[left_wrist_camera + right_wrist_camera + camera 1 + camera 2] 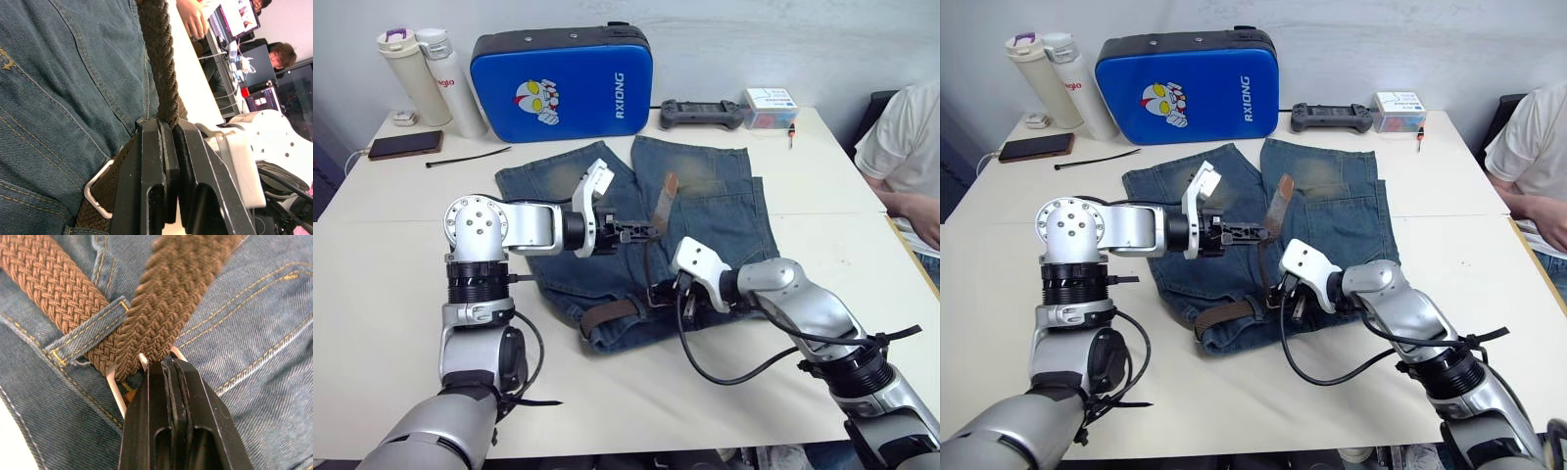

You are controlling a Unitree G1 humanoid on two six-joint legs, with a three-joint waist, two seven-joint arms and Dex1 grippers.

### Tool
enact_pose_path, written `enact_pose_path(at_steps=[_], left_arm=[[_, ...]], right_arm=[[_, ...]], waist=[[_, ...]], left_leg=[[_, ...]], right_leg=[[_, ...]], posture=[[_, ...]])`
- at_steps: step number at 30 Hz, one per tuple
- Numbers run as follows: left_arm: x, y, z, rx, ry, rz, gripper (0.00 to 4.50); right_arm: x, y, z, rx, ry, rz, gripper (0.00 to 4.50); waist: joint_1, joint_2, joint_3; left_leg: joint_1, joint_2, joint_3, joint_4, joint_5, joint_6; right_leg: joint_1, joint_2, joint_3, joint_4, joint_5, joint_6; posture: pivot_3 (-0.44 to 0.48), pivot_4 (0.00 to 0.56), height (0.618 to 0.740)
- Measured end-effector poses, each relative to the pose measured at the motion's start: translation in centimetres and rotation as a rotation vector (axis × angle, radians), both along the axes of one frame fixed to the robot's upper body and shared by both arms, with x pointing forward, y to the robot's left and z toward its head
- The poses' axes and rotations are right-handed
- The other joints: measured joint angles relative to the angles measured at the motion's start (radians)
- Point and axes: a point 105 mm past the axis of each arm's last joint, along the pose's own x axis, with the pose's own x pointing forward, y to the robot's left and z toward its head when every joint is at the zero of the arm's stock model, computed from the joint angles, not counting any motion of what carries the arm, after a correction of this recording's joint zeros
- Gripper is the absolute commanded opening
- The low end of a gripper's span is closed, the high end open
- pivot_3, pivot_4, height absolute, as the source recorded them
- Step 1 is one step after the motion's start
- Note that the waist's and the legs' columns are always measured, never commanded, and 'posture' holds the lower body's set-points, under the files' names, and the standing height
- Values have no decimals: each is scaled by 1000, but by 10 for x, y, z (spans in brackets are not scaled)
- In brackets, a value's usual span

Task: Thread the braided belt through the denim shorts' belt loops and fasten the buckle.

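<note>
Brown braided belt (161, 308) runs through the silver buckle (117, 391) at the waistband of the one pair of denim shorts (705, 211), spread across the table (391, 323). My right gripper (171, 364) is pinched shut on the buckle; beside it one belt loop (88, 335) holds the strap. My left gripper (166, 127) is clamped on the belt, lifting its tan tip above the shorts. I judge this the fastening step: next, pull the strap taut and seat the pin. Farther back: one blue case (563, 83), two bottles (431, 73), one phone (404, 146), one cable tie (465, 158), one controller (702, 114)
</note>
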Motion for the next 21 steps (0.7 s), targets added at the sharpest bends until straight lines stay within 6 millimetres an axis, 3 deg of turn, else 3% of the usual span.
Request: enact_pose_path(at_steps=[5,7,14,21], left_arm=[[-8,18,-16,37,9,16,0],[-11,22,-22,47,15,20,0],[-17,26,-28,59,1,30,0],[-16,29,-27,56,-4,46,0]], right_arm=[[6,-26,20,71,82,-47,32],[5,-27,29,110,99,-21,32],[-3,-21,32,138,158,62,32],[-11,-11,17,88,195,143,32]], waist=[[10,4,3],[11,4,3],[18,4,3],[17,4,3]], left_leg=[[-2,0,0,0,0,1],[-2,0,0,0,-1,1],[-3,0,0,0,-1,2],[-3,0,0,0,-1,2]], right_leg=[[-2,0,0,-1,0,0],[-2,0,0,-2,0,0],[-2,0,0,-3,0,0],[-2,0,0,-3,0,0]], posture=[[0,150,740],[0,150,740],[0,150,740],[0,150,740]])
